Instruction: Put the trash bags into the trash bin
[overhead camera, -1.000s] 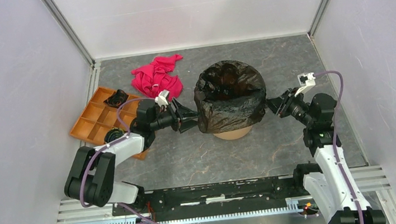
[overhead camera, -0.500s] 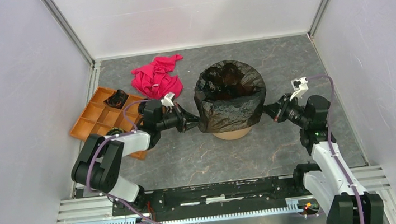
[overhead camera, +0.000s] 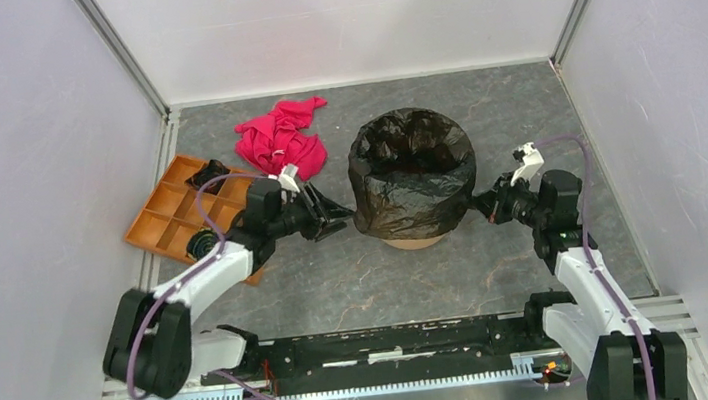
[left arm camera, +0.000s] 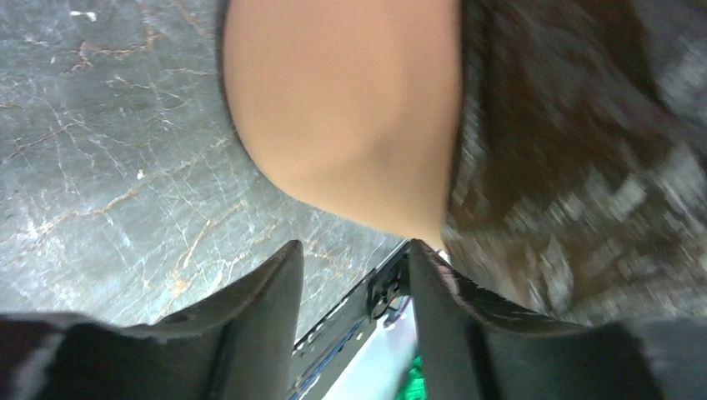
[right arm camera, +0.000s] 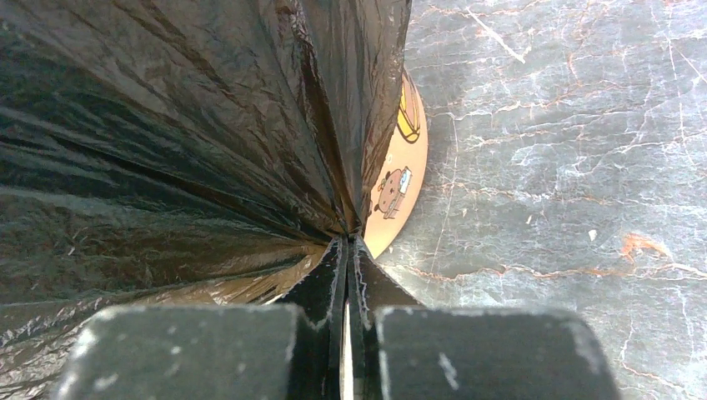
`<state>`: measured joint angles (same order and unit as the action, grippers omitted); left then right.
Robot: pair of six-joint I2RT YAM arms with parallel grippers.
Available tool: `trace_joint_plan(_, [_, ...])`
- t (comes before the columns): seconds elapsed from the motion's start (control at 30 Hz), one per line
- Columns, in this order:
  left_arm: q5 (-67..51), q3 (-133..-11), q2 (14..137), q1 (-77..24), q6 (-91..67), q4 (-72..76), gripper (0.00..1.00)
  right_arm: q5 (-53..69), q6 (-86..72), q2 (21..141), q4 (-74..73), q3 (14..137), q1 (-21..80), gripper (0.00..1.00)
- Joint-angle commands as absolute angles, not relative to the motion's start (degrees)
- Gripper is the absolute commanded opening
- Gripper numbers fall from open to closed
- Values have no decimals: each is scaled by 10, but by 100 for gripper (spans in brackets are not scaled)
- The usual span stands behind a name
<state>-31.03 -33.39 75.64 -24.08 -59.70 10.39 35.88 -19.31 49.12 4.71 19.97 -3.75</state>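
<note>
- The bag [overhead camera: 413, 178] sat over the bin [overhead camera: 415, 241] near the middle of the worktop [overhead camera: 359, 280]. Its mouth was folded over the rim and its skirt hung down the outside, leaving only the base bare.
- The right gripper [right arm camera: 346, 242] was closed on a pleat of the bag's film low on the bin's right side, and creases fanned out from the pinch.
- The left gripper [left arm camera: 354, 258] stood open just beside the bin's left wall, with nothing between its fingers [left arm camera: 258, 300] and touching neither bag nor bin.
- A black wad [overhead camera: 211, 173], probably another bag, lay in a far compartment of the tray [overhead camera: 161, 222] by the left edge. The cloth [overhead camera: 281, 138] lay toward the far edge.
- Risks, as I judged them:
  - With only one side held, a pull from the right could drag or tip the light bin instead of seating the film.
  - The thin film could stretch or tear at the pinch if pulled hard.
  - The unheld left side could ride up and slip off the rim.
  - The open left gripper, being so close, could knock the wall if it swung in.
</note>
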Motion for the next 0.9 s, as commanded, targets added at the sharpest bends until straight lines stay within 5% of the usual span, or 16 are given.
trace_joint_plan(0.0, [-302, -326, 643, -238, -517, 4, 65, 348, -167, 487, 37, 221, -33, 0])
trace_joint_plan(0.2, [-344, -292, 530, -237, -570, 75, 88, 349, -154, 490, 11, 255, -33, 0])
trace_joint_plan(0.53, [-389, -283, 635, -288, -650, 266, 82, 346, -156, 476, 2, 273, -32, 1])
trace_joint_plan(0.67, [-389, -280, 678, -303, -672, 324, 64, 347, -157, 472, 1, 270, -32, 0])
trace_joint_plan(0.87, [-349, -279, 711, -304, -649, 302, 6, 346, -156, 466, 2, 273, -31, 0])
